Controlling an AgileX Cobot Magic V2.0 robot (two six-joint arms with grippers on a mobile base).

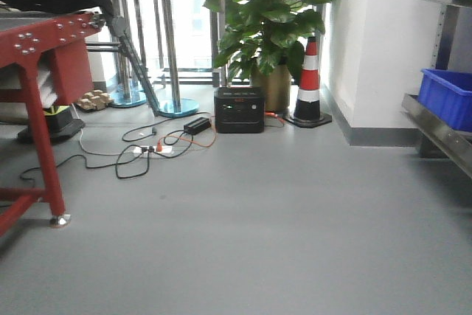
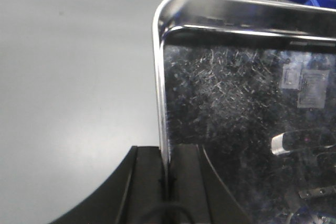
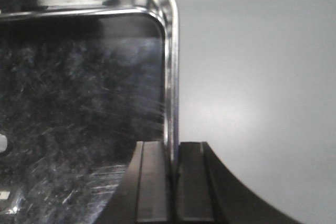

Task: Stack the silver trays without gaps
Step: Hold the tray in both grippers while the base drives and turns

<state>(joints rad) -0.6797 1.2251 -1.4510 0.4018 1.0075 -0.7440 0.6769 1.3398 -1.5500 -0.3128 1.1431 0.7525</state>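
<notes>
Silver tray [image 2: 236, 108]: seen against grey floor [image 2: 73, 87].
Left end effector [image 2: 169, 182]: clamped on its left rim.
Right end effector [image 3: 174, 174]: clamped on its right rim.

1. Floor [image 1: 258, 241]: grey, smooth, unmarked finish.
2. Black power box [image 1: 239, 110] stands on the floor at the back, just beside a plant pot [image 1: 271, 88].
3. Striped cone [image 1: 308, 82] stands right of the pot, near the wall.
4. Cables [image 1: 133, 158] and a power strip [image 1: 151, 149] lie loose left of the box.
5. Red frame [image 1: 37, 123] rests one foot on the floor, left.
6. Steel shelf [image 1: 439, 129], right, carries a blue bin [image 1: 448, 97].
</notes>
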